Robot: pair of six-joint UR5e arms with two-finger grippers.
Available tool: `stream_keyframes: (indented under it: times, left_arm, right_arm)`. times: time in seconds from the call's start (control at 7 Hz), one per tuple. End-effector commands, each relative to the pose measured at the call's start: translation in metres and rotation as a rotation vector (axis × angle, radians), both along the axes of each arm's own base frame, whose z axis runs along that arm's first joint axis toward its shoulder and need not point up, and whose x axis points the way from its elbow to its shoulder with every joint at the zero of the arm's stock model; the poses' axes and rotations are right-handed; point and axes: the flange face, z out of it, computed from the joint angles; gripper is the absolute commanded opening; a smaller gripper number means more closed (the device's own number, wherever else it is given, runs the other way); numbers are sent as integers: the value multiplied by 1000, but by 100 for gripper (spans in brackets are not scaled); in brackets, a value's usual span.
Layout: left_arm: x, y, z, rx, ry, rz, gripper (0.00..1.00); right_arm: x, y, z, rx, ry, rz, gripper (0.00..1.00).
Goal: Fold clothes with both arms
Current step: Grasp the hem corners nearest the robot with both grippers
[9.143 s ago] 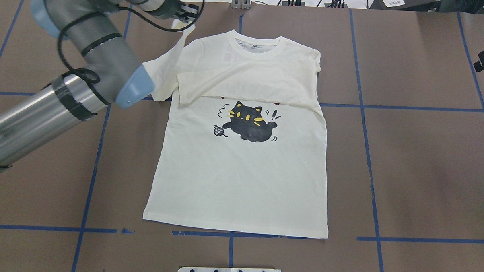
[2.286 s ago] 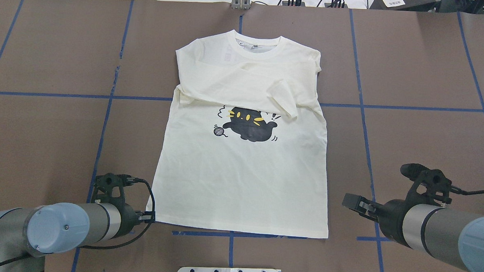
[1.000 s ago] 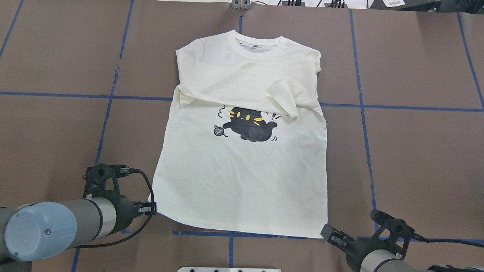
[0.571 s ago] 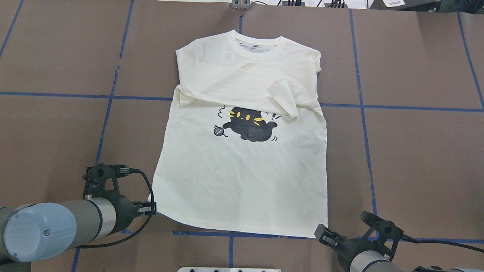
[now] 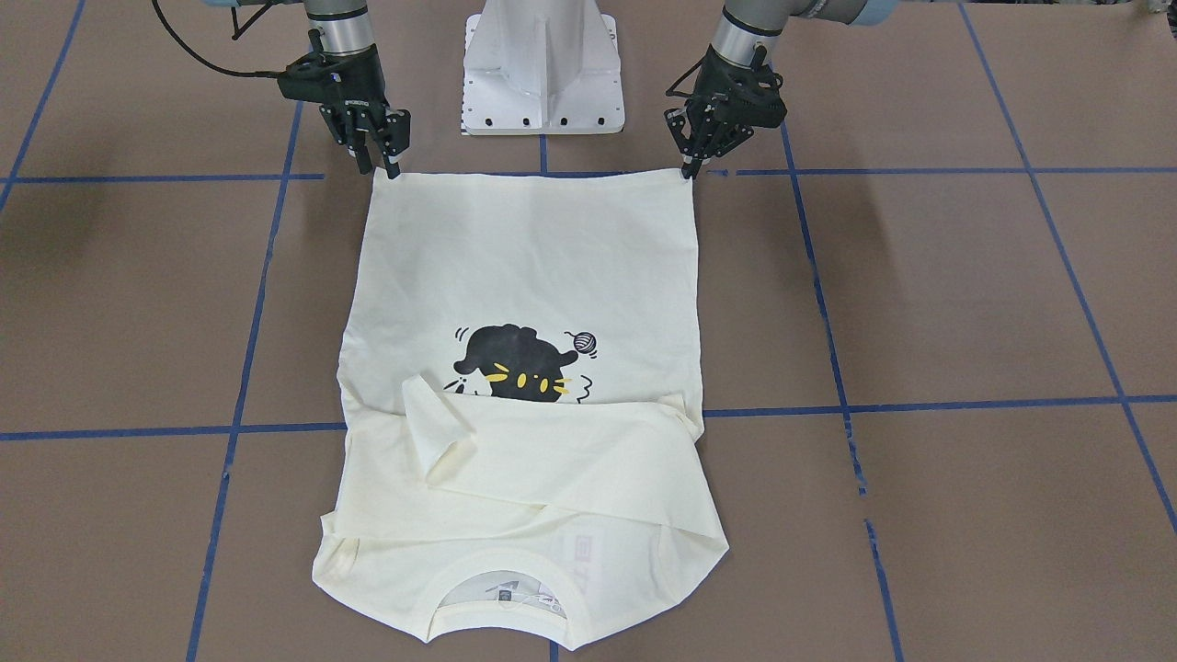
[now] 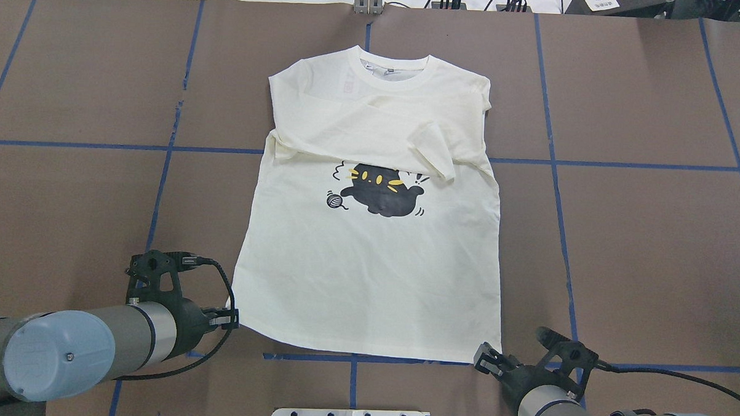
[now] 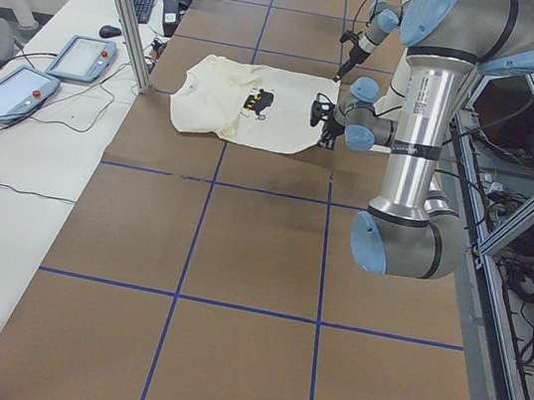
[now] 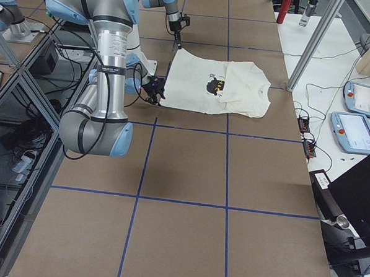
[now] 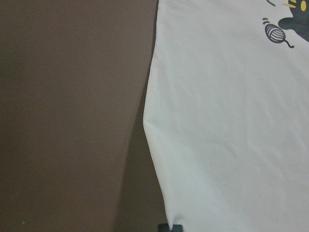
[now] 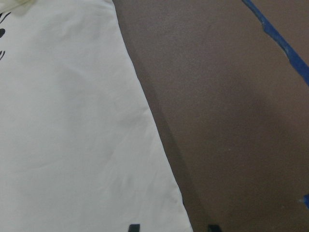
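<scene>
The cream shirt (image 6: 368,263) lies flat on the brown table with its collar at the far side and both long sleeves folded across the chest, partly covering the black cat print (image 6: 379,196). My left gripper (image 6: 234,319) is shut on the near left hem corner, which is drawn up slightly off the table line. In the front view the left gripper (image 5: 688,168) pinches that corner. My right gripper (image 6: 485,358) is open at the near right hem corner. The right wrist view shows its fingertips (image 10: 133,227) apart on either side of the shirt's edge.
The white pedestal base (image 5: 542,64) stands just behind the hem, between the two arms. Blue tape lines (image 6: 163,148) grid the brown table. Teach pendants (image 7: 22,88) and an aluminium post (image 7: 125,8) sit beyond the far table edge.
The right gripper has slid left along the near edge to the right hem corner. The left gripper and its lifted corner have stayed put. Much earlier, the left sleeve was laid across the chest.
</scene>
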Motion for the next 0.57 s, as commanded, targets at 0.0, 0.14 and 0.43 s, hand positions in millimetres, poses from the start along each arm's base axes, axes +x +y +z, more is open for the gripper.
stream_keyframes:
  times: [0.0, 0.14, 0.43]
  left_arm:
    - [0, 0, 0, -1, 1, -1, 0]
    - [-1, 0, -2, 1, 3, 0, 0]
    - [-2, 1, -3, 0, 5, 1, 0]
  right_arm:
    - [-3, 1, 5, 3, 12, -2, 46]
    - [-3, 1, 5, 3, 12, -2, 39]
    - [-2, 2, 5, 4, 15, -6, 21]
